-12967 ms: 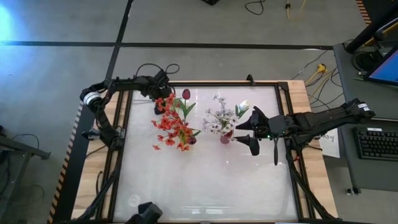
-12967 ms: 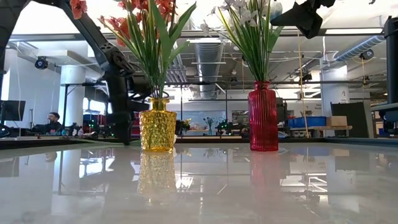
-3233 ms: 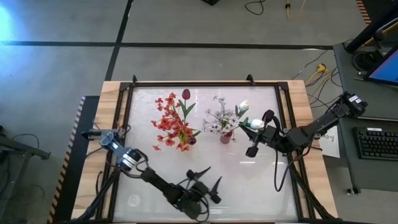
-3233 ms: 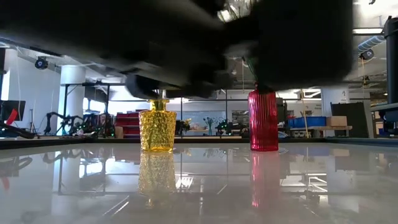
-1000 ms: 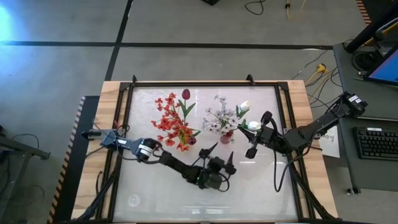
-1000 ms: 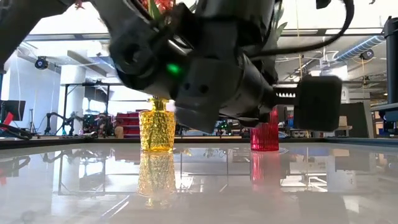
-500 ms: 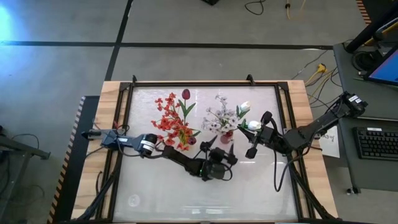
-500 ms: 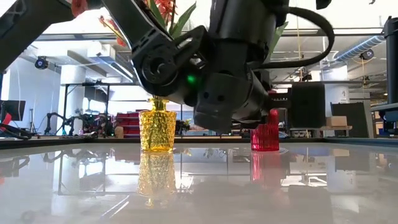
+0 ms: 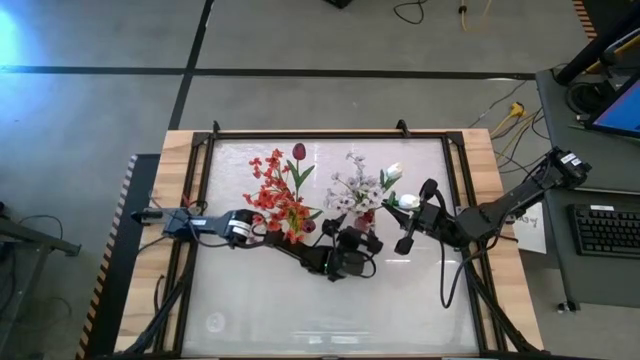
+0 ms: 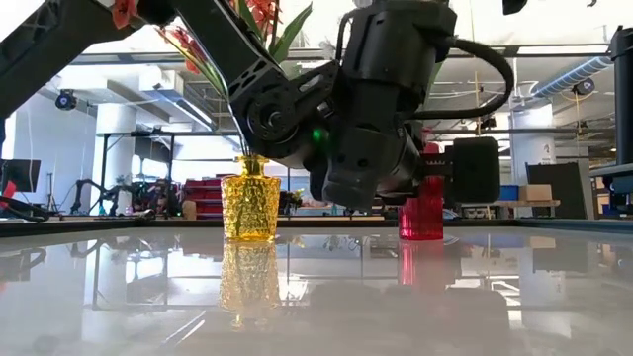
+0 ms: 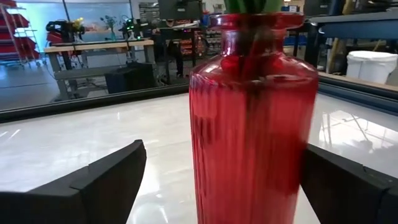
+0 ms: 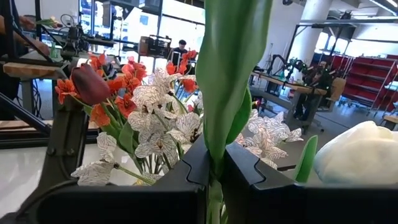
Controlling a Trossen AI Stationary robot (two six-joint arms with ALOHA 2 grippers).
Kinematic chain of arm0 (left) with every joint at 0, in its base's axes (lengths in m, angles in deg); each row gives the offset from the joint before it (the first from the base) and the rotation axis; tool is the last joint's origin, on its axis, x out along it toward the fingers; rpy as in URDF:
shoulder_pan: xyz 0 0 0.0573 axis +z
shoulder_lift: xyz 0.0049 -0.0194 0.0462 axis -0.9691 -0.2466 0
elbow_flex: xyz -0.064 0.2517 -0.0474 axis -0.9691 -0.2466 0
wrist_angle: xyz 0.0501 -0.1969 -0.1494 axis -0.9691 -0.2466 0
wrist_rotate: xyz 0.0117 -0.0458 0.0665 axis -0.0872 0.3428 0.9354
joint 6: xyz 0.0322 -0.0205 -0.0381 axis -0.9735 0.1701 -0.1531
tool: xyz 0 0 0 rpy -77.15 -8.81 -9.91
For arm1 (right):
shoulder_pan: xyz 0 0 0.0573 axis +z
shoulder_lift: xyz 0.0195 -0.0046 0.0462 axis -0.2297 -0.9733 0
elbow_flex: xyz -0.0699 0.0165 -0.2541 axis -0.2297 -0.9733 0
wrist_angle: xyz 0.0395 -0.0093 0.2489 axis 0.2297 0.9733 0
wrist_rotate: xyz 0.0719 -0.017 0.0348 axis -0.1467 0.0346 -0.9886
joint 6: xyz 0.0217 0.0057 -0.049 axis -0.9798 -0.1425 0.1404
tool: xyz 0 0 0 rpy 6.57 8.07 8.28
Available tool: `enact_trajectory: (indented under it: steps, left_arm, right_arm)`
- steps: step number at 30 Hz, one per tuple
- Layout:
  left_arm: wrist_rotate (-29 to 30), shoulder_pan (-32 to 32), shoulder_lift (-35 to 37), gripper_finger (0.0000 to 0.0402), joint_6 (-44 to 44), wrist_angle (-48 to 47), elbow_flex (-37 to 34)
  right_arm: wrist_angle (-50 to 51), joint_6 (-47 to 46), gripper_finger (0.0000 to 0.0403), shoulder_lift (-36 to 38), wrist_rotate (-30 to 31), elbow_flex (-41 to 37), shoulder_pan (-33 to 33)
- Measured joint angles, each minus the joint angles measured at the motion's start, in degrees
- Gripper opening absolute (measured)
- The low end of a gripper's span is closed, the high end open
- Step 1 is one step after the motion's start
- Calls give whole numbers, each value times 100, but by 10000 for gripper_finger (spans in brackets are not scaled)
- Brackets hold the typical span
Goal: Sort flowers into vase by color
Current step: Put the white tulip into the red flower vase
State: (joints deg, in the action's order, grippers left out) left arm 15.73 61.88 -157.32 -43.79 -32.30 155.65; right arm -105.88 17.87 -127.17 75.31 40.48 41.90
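Flowers fill two vases near the middle of the glass-topped table [image 9: 300, 300]. Red-orange sprays [image 9: 272, 205] and a dark red tulip [image 9: 299, 152] stand in the yellow textured vase [image 10: 249, 207], while the white sprays [image 9: 352, 187] stand in the red ribbed vase [image 11: 252, 118], which sits beside the yellow one, toward the right arm's side.

Left gripper [image 9: 353, 243] has its arm stretched low across the table from the left edge and sits right at the red vase. Its wrist view shows the vase filling the space between the two dark fingers [image 11: 93, 183], one on each side, spread wide with table showing between the left finger and the glass, so this claw is open and touches nothing. In the low view the arm's bulky wrist covers most of the red vase and part of the flower stems.

Right gripper [image 9: 407, 213] hangs just beside the white bunch, on the side away from the yellow vase. Its wrist view shows the fingers [image 12: 186, 177] pressed together on a green stem [image 12: 227, 74] with a long leaf, so this claw is gripping a flower. A white tulip bud [image 12: 357, 155] shows close beside the fingers, and from above the same bud lies at the gripper's tip, touching the edge of the white sprays
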Motion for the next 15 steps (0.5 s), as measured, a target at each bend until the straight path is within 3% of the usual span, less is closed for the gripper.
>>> enact_trajectory:
  steps: [15]
  left_arm:
    - [-4, 109, 0, 366, 164, 4, 0]
  right_arm:
    - [157, -48, 18, 0, 0, 0, 0]
